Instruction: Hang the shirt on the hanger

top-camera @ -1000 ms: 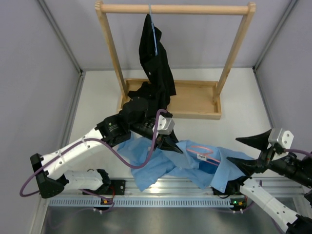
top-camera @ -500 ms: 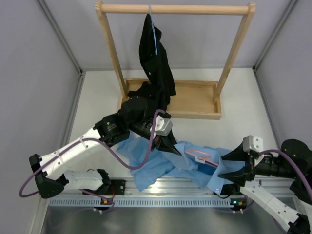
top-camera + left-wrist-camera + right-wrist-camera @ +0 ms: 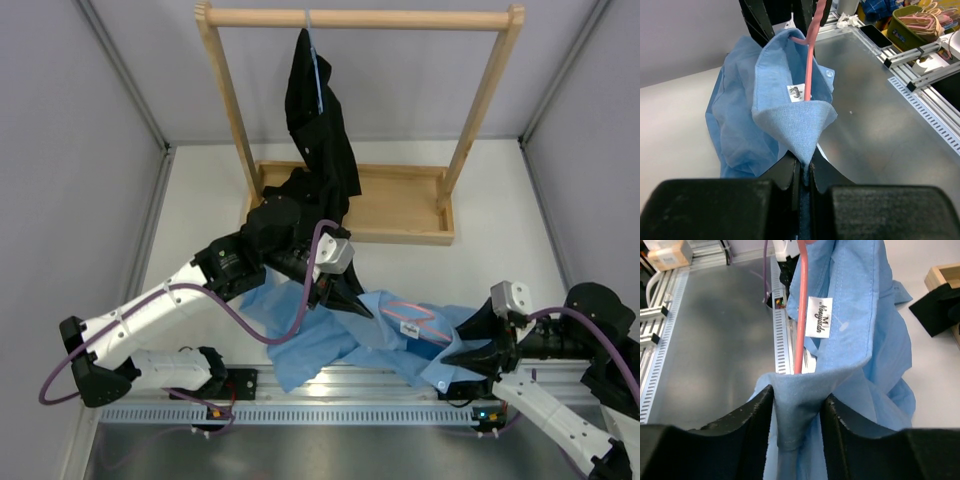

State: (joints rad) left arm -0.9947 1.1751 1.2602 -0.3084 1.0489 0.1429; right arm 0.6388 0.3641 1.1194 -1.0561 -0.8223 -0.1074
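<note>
The light blue shirt (image 3: 330, 335) lies crumpled at the table's near edge, between the arms. The pink hanger (image 3: 415, 320) lies inside its collar opening, and its wire also shows in the left wrist view (image 3: 809, 70) and the right wrist view (image 3: 801, 315). My left gripper (image 3: 348, 297) is shut on a point of the shirt's collar (image 3: 800, 130) and holds it up. My right gripper (image 3: 458, 348) has closed in on a bunched fold of the shirt (image 3: 795, 405), close to the label; the fold fills most of the narrow gap between the jaws.
A wooden rack (image 3: 360, 18) with a tray base (image 3: 400, 205) stands at the back. A black garment (image 3: 318, 120) hangs from it on a thin blue hanger (image 3: 316, 70). The metal rail (image 3: 300, 385) runs along the near edge under the shirt.
My right gripper moved left from beside the shirt onto its right end and narrowed its jaws around a fold. My left gripper stayed shut on the collar, nearly still.
</note>
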